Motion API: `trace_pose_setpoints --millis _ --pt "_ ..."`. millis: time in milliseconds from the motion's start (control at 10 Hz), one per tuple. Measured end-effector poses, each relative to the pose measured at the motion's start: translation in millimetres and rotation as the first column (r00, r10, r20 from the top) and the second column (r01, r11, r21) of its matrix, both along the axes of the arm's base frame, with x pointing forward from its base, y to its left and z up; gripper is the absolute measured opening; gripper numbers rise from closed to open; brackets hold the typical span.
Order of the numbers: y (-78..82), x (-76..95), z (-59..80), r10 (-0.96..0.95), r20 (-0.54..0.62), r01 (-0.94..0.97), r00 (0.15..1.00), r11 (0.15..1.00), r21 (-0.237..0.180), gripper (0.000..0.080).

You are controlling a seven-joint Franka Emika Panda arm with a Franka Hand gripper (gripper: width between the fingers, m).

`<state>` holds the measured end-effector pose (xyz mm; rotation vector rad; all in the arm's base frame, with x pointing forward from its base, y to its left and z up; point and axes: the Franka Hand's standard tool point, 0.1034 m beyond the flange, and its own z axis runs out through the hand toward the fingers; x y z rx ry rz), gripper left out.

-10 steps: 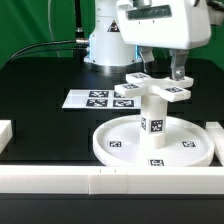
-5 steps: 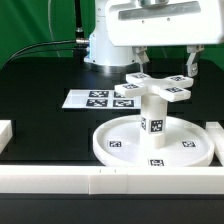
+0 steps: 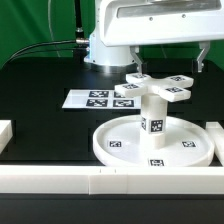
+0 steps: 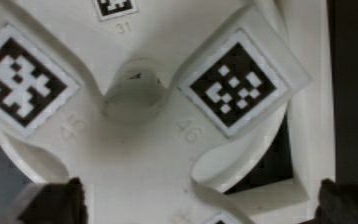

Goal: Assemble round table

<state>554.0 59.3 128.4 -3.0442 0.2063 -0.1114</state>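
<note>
The large round disc (image 3: 105, 140) lies near the front border. The short thick post (image 3: 153, 115) stands upright at its centre. The four-armed cross piece (image 3: 158, 88) sits on top of the post. My gripper (image 3: 172, 58) hangs just above the cross piece, open and empty, with its fingers spread wide to either side. In the wrist view the cross piece (image 4: 149, 110) with its tags fills the picture. My gripper (image 4: 197, 205) holds nothing, and both dark fingertips (image 4: 60, 200) stand apart from the piece.
The marker board (image 3: 95, 98) lies flat behind the disc, toward the exterior view's left. A long white border block (image 3: 60, 180) runs along the front. Shorter blocks stand at the left edge (image 3: 4, 132) and the right edge (image 3: 216, 135).
My gripper has turned above the cross piece. The cross piece stays on the post and has not moved.
</note>
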Motion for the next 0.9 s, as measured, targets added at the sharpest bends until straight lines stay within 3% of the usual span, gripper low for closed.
trace_pose_setpoints --millis 100,500,900 --pt "3.1 1.1 0.1 0.144 -0.003 -0.144 0.99 0.989 -0.027 0.0649" --pt "4.2 2.8 -1.8 0.368 0.004 -0.367 0.93 0.929 -0.05 0.0649" --pt "-12.8 4.4 -7.1 0.797 0.009 -0.792 0.603 0.6 -0.114 0.0649"
